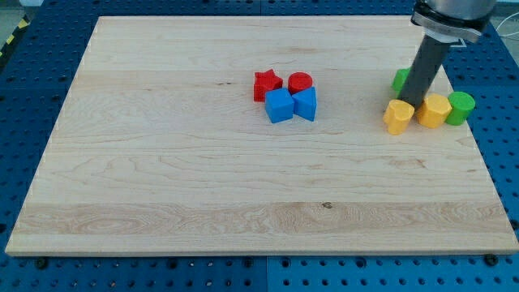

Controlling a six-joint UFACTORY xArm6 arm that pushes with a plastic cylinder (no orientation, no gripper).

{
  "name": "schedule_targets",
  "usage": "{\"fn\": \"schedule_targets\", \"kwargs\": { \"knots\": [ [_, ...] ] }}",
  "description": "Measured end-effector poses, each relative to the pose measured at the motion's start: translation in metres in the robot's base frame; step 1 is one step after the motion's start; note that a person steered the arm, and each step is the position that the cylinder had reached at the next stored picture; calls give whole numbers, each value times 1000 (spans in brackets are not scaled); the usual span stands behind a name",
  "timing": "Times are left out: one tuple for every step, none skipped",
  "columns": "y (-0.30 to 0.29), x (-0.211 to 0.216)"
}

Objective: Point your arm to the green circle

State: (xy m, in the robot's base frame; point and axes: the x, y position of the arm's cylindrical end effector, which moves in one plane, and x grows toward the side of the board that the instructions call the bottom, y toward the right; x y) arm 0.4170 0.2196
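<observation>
The green circle (461, 107) is a green cylinder at the view's right, touching the right side of a yellow block (435, 110). My rod comes down from the top right, and my tip (411, 104) rests just left of that yellow block and above-right of a yellow heart-like block (397, 117). Another green block (401, 79) shows partly behind the rod; its shape is hidden. My tip is about two block widths left of the green circle.
Near the board's middle a red star (267, 84), a red cylinder (300, 83), a blue cube (279, 106) and a blue wedge-like block (306, 104) cluster together. The wooden board (162, 162) ends close to the right of the green circle.
</observation>
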Motion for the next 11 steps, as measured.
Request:
{"fn": "schedule_targets", "kwargs": {
  "knots": [
    [2,15],
    [2,29],
    [5,39],
    [14,61],
    [39,87],
    [102,87],
    [125,84],
    [126,67],
    [126,40],
    [126,29],
    [125,22]
  ]
}}
